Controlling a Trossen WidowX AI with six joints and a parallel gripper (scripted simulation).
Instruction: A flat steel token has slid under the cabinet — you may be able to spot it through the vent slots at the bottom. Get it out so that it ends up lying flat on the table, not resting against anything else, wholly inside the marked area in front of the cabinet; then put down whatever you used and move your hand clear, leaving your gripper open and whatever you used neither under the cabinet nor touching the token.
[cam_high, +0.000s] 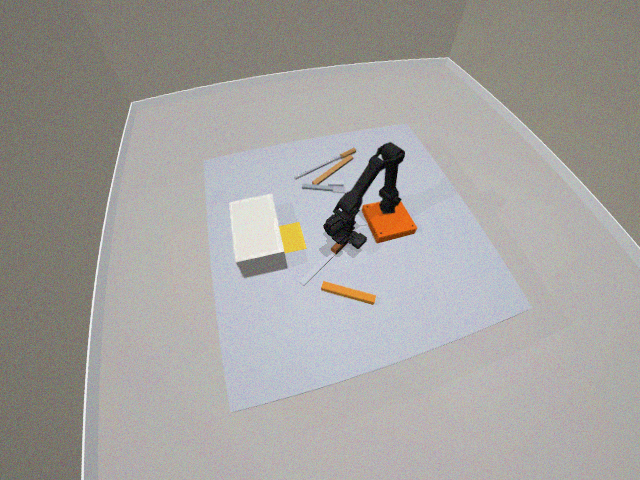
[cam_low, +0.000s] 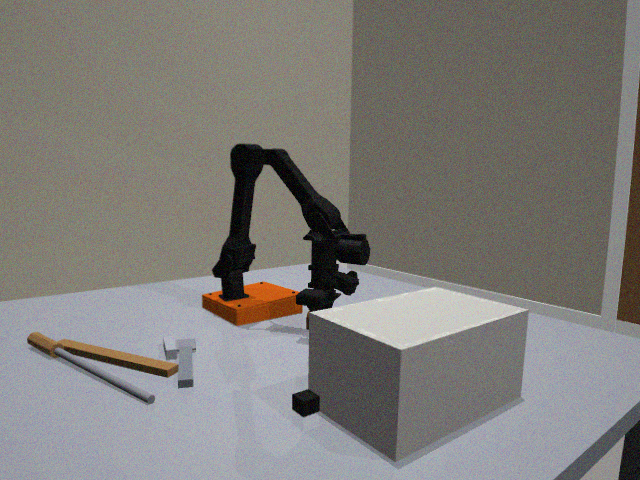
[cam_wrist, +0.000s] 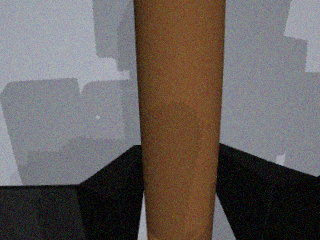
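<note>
The white cabinet stands on the table. The flat yellow marked area lies against its front; no token shows on it. The steel token is not visible in any view, and the vent slots cannot be made out. My gripper is shut on the brown wooden handle of a thin-rod tool, between the marked area and the orange base. The tool's pale thin rod points away from the base, its tip off to one side of the marked area. Its height above the table is unclear.
An orange bar lies beyond the rod tip. On the other side lie a wooden-handled rod, a wooden stick and a grey forked piece. A black cube sits beside the cabinet.
</note>
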